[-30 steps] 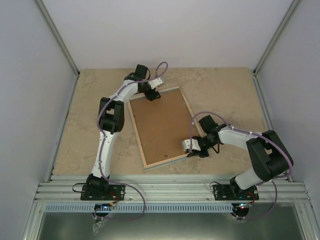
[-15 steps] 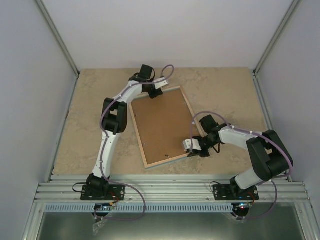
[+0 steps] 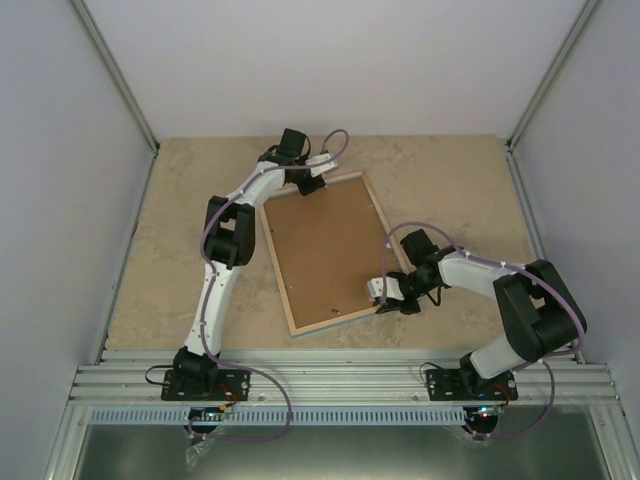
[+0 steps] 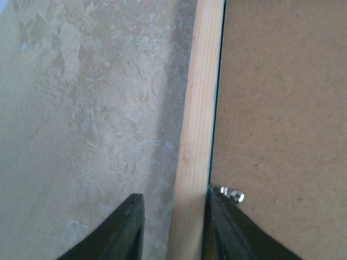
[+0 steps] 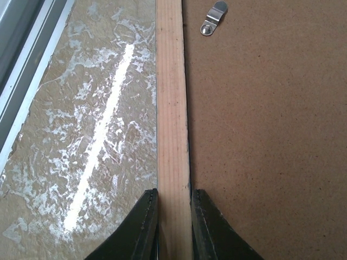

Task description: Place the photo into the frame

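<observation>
a beige, marbled tabletop (image 3: 450,170) sits boxed in by plain pale grey walls (image 3: 330,60), with ribbed aluminium rails (image 3: 340,380) along its near edge, under soft, even light.

Free tabletop at the left and upper right; the centre is blocked.

The frame (image 3: 325,255) lies back-up across the middle. The left gripper (image 3: 306,182) straddles its upper-left rail, with a gap beside one finger (image 4: 132,225). The right gripper (image 3: 384,296) is clamped on its lower-right edge. The left arm (image 3: 222,235) fences off the frame's left side and the right arm (image 3: 500,290) fills the lower right. Bare table (image 3: 165,250) lies open at the left and upper right. Only a thin strip separates the frame from the aluminium rail (image 3: 340,378) below.
</observation>
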Controlling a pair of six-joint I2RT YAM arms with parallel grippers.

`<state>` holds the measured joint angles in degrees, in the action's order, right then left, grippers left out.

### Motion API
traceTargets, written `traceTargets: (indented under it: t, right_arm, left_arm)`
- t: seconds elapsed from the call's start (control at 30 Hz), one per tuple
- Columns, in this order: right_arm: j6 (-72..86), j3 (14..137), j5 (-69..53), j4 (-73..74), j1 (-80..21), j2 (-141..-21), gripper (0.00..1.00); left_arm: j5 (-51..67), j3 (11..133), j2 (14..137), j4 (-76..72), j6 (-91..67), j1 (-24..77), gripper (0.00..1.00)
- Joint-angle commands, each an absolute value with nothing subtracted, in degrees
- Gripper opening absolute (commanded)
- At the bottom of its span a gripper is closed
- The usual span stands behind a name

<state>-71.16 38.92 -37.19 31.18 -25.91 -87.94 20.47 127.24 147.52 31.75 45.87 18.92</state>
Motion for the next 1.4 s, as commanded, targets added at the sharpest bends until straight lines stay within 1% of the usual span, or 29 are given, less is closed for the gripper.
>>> traceTargets:
  t: [0.0, 0.07, 0.13, 0.2, 0.37, 0.5, 0.57, 0.63, 0.73, 0.8, 0.9, 1.1, 1.23, 1.37]
  right_arm:
    - [-67.2, 40.0, -36.8, 31.9, -25.2, -89.6, 0.01]
    - [-64.0, 41.1, -37.2, 30.6, -25.1, -90.6, 0.01]
    - [-60.4, 42.6, -37.5, 28.9, -25.1, -91.9, 0.00]
    - [-57.7, 43.6, -37.4, 26.8, -25.1, -93.0, 0.01]
    - [-52.0, 46.3, -37.3, 22.8, -25.1, -95.9, 0.01]
    - [-50.4, 48.2, -38.7, 21.6, -25.4, -97.7, 0.01]
    - [-50.4, 49.0, -39.4, 21.6, -25.8, -98.9, 0.01]
    - [-50.3, 49.7, -40.3, 21.7, -26.3, -99.8, 0.01]
    - [-50.1, 50.4, -40.5, 21.9, -26.9, -100.7, 0.00]
    - [-49.8, 50.4, -40.5, 21.9, -27.1, -100.7, 0.01]
    - [-49.3, 50.4, -40.5, 21.8, -27.5, -100.8, 0.00]
    - [-48.3, 49.9, -39.7, 21.0, -27.8, -100.6, 0.01]
    - [-48.0, 49.8, -39.6, 20.7, -27.8, -100.5, 0.01]
    - [-47.9, 49.4, -39.5, 20.3, -27.8, -100.2, 0.01]
  left_arm:
    - [19.1, 125.6, 145.6, 29.4, 40.7, 18.9, 0.43]
    - [17.7, 123.3, 141.1, 27.3, 38.0, 18.9, 0.57]
    - [17.4, 120.8, 136.9, 27.0, 36.5, 18.4, 0.64]
    - [19.9, 116.5, 131.6, 27.8, 35.5, 17.4, 0.69]
    - [23.4, 98.4, 115.5, 31.8, 38.3, 15.5, 0.71]
    - [28.8, 78.7, 100.2, 36.7, 44.2, 16.0, 0.76]
    - [28.5, 69.8, 93.3, 38.2, 47.8, 18.3, 0.78]
    - [26.6, 61.2, 86.5, 35.8, 48.9, 22.2, 0.80]
    - [25.3, 53.1, 81.2, 30.0, 47.2, 27.7, 0.82]
    - [23.2, 50.0, 80.6, 25.4, 45.3, 31.0, 0.83]
    - [22.1, 49.4, 83.2, 22.0, 43.4, 34.0, 0.84]
    - [21.9, 50.6, 89.4, 19.9, 44.3, 35.8, 0.86]
    - [21.0, 51.0, 92.9, 18.8, 48.1, 36.3, 0.83]
    - [19.8, 52.6, 96.7, 19.8, 49.9, 36.3, 0.78]
